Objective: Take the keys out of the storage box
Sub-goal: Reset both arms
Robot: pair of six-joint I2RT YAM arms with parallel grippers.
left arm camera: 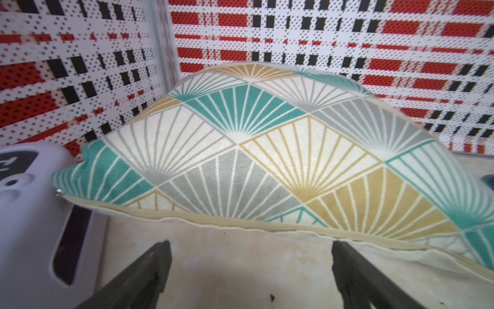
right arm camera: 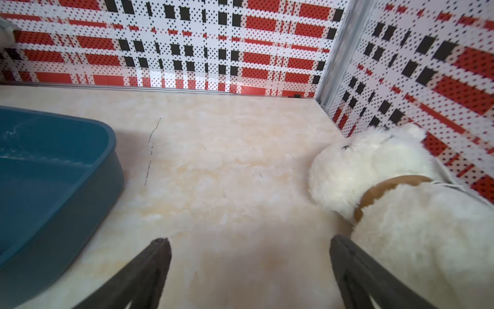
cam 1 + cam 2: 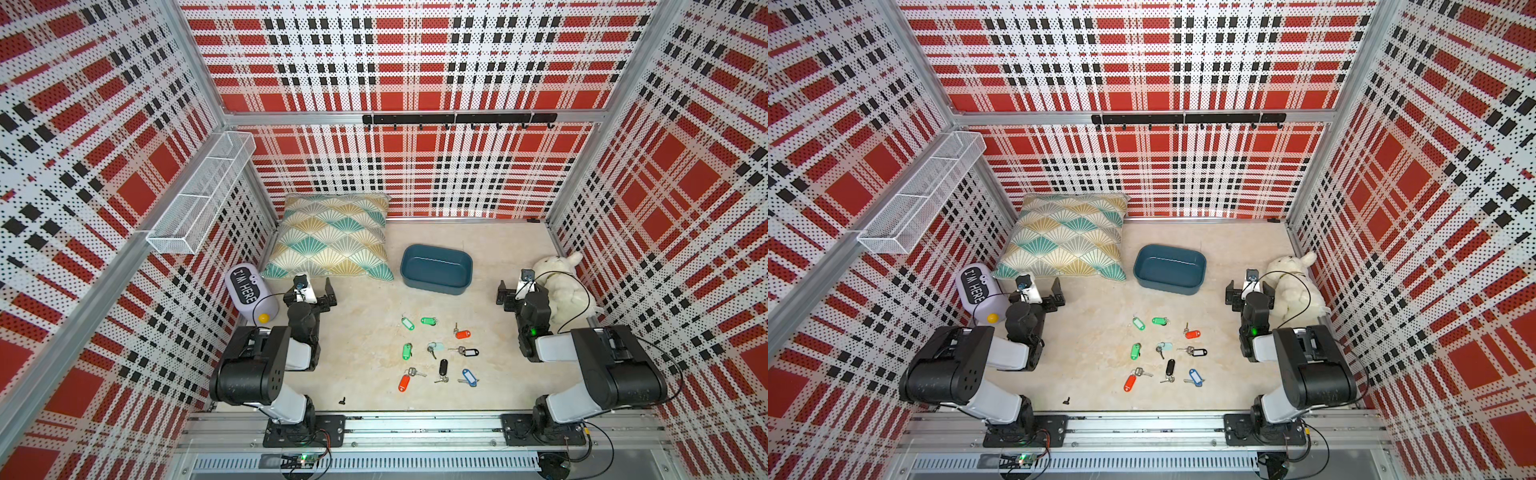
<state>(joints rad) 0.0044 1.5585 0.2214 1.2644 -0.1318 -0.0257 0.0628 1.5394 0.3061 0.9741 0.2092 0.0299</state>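
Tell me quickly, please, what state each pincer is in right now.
Left pincer: open, holding nothing.
Right pincer: open, holding nothing.

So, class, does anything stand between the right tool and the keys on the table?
Nothing visible does. The keys lie scattered on the table, outside the empty storage box. The right tool, open, hangs beside the plush toy; the box stands off to its side, not in the path to the keys.

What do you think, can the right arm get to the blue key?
Probably yes: the right gripper is open and empty, and the blue-tagged key lies in the open, with nothing between.
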